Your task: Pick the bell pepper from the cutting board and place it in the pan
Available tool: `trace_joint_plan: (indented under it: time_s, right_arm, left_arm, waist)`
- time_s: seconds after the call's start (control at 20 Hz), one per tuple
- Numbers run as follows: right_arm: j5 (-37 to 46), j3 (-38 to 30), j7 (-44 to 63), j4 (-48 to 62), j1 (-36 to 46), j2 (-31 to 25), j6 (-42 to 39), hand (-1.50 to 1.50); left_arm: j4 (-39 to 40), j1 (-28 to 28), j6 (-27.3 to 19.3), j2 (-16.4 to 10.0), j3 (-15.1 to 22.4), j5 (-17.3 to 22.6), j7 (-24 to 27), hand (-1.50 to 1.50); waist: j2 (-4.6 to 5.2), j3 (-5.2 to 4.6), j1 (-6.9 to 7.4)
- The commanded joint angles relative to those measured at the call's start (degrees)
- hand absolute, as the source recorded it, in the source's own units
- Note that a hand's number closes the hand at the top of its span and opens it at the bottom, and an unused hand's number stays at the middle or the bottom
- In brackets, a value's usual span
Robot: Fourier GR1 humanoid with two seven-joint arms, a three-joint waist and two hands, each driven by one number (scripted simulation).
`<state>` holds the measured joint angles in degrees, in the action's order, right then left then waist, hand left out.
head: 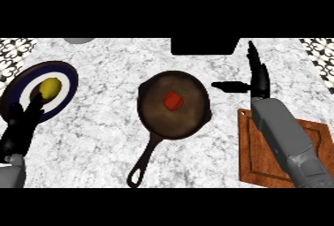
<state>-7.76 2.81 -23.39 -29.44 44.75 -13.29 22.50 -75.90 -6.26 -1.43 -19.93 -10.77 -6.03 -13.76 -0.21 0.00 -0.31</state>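
bell pepper (173,100): red, inside pan (195,120), near its centre
right hand (259,81): beyond cutting board (264,170), fingers straight, thumb spread, holding nothing
left hand (20,126): left edge, fingers relaxed, empty, overlapping plate (66,74)

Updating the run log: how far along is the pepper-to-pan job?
Done: the bell pepper lies inside the pan; no pepper shows on the cutting board. In hand: nothing; the right hand is open above the board's far edge. Left: probably only retracting that arm. The left hand rests open at the plate.
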Motion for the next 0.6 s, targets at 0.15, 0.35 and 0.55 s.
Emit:
trace_joint_plan:
  time_s: [0.15,0.35,0.55]
  right_arm:
    - [-2.79,-2.54,0.51,-7.71,-9.32,-12.39,-14.89,-1.50]
    - [-4.02,-3.58,3.24,-14.91,-14.35,-17.09,-20.12,-1.50]
    - [-5.26,-6.94,-1.24,-15.42,-20.76,-21.99,-25.72,-1.50]
  left_arm:
    - [-3.20,1.61,-1.14,1.26,0.19,-0.85,-0.99,0.00]
    - [5.09,-2.25,-1.81,1.81,-0.47,-1.97,3.03,0.00]
    - [-4.73,1.32,0.59,0.94,0.00,-0.66,-3.52,0.00]
  waist:
    - [0.03,0.01,0.04]
    - [0.13,-0.04,-0.37]
    - [0.11,0.02,0.27]
